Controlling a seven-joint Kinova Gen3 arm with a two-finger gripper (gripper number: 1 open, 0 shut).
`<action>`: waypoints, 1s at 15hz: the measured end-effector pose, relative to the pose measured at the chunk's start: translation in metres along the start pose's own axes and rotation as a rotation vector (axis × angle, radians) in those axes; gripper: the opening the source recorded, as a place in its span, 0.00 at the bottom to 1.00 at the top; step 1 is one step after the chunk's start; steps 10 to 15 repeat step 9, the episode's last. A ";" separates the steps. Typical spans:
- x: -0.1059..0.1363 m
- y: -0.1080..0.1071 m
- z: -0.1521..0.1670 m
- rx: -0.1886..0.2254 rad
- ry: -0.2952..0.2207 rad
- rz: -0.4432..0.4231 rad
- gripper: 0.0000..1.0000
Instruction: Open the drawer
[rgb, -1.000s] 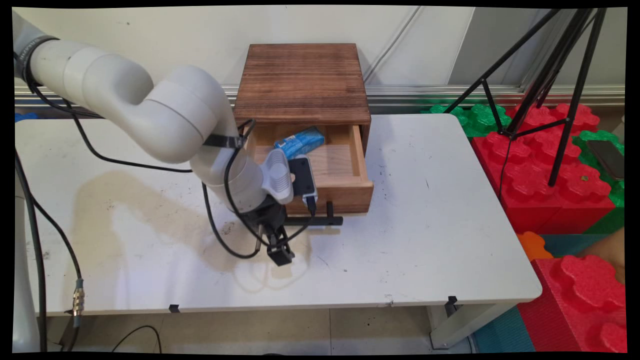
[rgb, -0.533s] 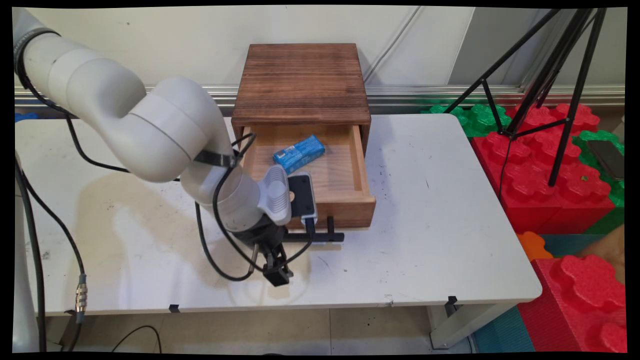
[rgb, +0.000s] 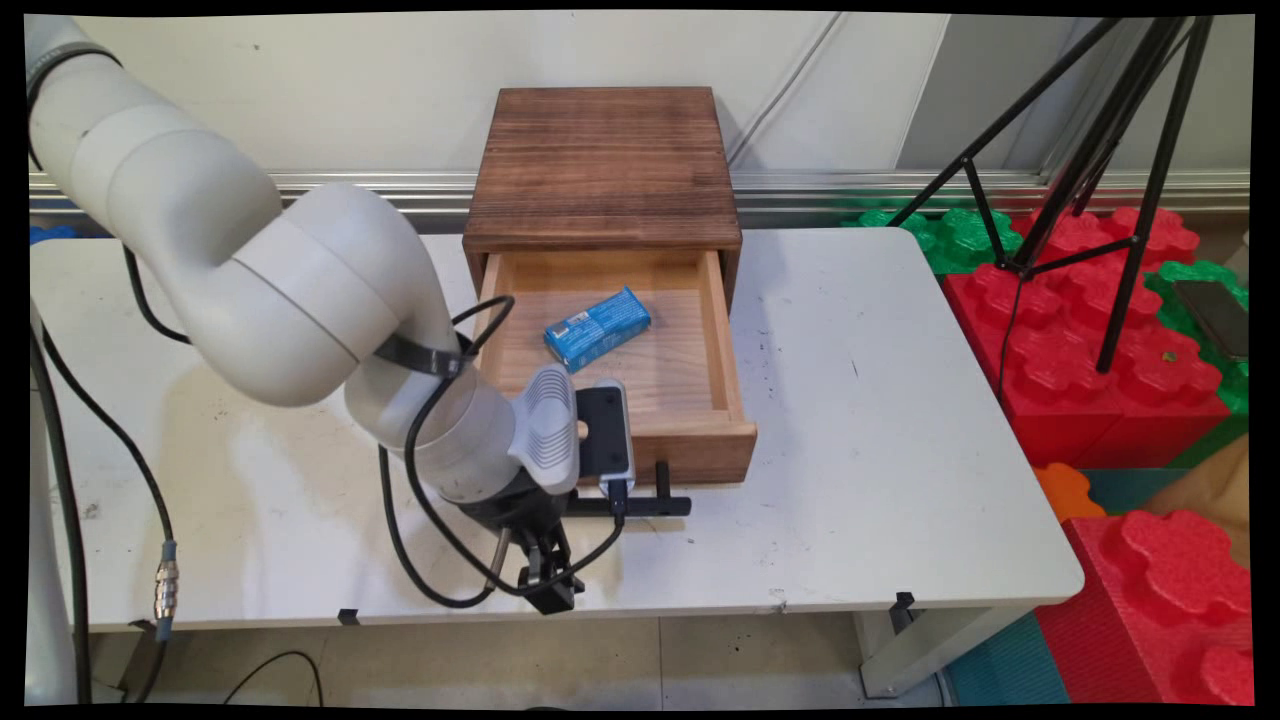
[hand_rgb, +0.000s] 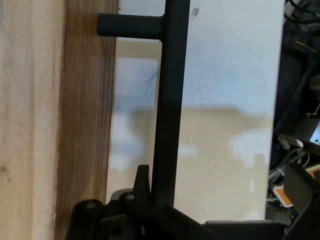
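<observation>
gripper (rgb: 548, 590) at drawer handle (hand_rgb: 170, 100); blue packet (rgb: 597, 327) print unreadable.

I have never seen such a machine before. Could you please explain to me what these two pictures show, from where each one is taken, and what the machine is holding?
The machine is a white robot arm with a black two-finger gripper at its end. The larger picture comes from a fixed camera above the near side of the white table, looking across it to the wall. The smaller picture comes from a camera on the hand itself, looking along the gripper.

On the table stands a dark-topped wooden box with its light wooden drawer pulled open. A small blue packet lies inside the drawer. The gripper is open at one end of the drawer's black bar handle.

Beside the table are red and green foam blocks and a black tripod.
</observation>
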 end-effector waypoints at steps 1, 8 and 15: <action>0.000 0.003 -0.001 -0.001 0.002 0.003 1.00; -0.003 0.014 -0.006 0.003 0.009 0.017 1.00; -0.003 0.015 -0.007 0.004 0.011 0.019 1.00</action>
